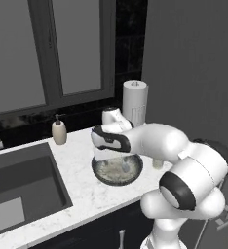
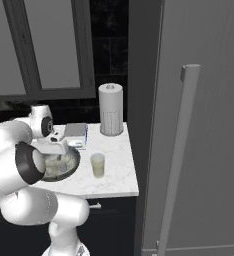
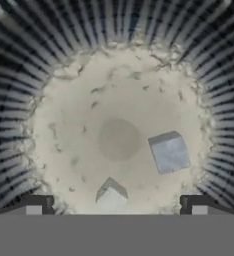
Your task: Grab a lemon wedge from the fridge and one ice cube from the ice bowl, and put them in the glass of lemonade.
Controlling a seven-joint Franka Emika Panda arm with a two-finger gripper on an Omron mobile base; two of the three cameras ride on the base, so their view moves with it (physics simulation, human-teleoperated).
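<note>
- Far left, left base view: dark sink basin (image 1: 18, 187) set into the white speckled counter (image 1: 86, 194), a faucet part at the frame edge.
- Beige soap bottle (image 1: 59, 131) stands on the counter at the back, right of the sink, under the dark-framed window (image 1: 52, 53).
- Ice bowl (image 1: 117, 170) sits mid-counter, right of the sink; ribbed dark outer wall, pale speckled inside.
- Gripper (image 3: 116, 202) hangs directly over the bowl, pointing down into it. Hand view: both dark finger tips (image 3: 35, 204) stand wide apart at the bottom, nothing between them. Jaws open, empty.
- Inside the bowl, hand view: one ice cube (image 3: 169, 152) lies right of centre on the bowl floor; a second cube (image 3: 110, 196) lies near the bottom, between the finger tips and closer to the left one. Neither is touched.
- White paper-towel roll (image 1: 135, 102) stands upright at the back of the counter, behind and right of the bowl.
- Glass of lemonade (image 2: 97, 165) stands upright on the counter just right of the bowl, apart from it, near the counter's right end. Contents beyond the pale tint too small to make out.
- Small flat grey box (image 2: 75, 131) lies behind the bowl, left of the roll.
- Far right: grey fridge (image 2: 209, 130), door closed, long vertical bar handle (image 2: 178, 155). Lemon wedge cannot be made out.
</note>
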